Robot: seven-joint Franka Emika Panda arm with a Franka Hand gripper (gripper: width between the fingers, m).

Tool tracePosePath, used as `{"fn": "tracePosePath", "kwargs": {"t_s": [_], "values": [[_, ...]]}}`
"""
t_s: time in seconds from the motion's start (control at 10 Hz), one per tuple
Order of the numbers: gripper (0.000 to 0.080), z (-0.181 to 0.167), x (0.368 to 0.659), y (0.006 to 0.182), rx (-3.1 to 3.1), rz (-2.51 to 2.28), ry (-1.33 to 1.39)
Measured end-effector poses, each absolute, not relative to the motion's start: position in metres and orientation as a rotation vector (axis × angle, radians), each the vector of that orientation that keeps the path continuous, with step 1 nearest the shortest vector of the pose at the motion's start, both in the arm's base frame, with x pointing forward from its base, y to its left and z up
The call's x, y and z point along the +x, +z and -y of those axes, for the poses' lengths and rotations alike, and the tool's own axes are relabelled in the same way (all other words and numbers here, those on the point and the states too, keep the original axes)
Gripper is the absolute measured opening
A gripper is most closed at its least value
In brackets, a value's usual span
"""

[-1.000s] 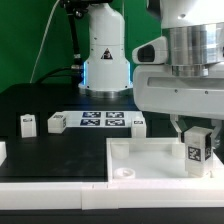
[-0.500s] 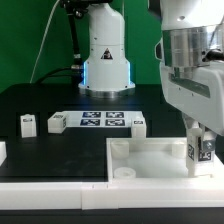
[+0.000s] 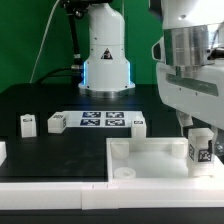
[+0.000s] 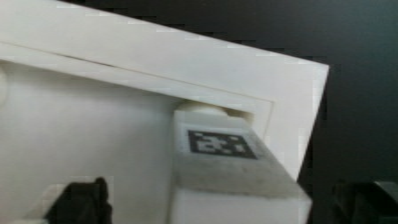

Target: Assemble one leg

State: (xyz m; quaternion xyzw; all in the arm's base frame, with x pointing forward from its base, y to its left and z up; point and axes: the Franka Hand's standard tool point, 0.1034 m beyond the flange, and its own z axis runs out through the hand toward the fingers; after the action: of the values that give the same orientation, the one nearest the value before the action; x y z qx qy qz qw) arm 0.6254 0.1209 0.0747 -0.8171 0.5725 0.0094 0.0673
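Observation:
A leg, a small white block with a tag, stands upright at the near corner of the large white tray-like piece, on the exterior view's right. In the wrist view the leg rises from that corner. My gripper is just above it, with its dark fingers on either side of the leg and a gap showing on both sides. Three more legs lie on the black table.
The marker board lies flat between the loose legs. The robot's base stands behind it. A round corner socket shows at the tray-like piece's front corner. The table's white front edge runs along the bottom.
The gripper has turned about its axis and shifted toward the exterior view's right. The leg has stayed at the tray corner and turned a little.

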Motion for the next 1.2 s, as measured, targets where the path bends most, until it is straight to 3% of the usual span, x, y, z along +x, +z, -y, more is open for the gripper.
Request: {"fn": "tracePosePath", "kwargs": {"t_s": [0.9, 1.2], "values": [[0.0649, -0.1234, 0.6260, 0.0747, -3.069, -0.111, -0.089], [0.0649, -0.1168, 0.6267, 0.0733, -3.076, 0.114, -0.096]]}}
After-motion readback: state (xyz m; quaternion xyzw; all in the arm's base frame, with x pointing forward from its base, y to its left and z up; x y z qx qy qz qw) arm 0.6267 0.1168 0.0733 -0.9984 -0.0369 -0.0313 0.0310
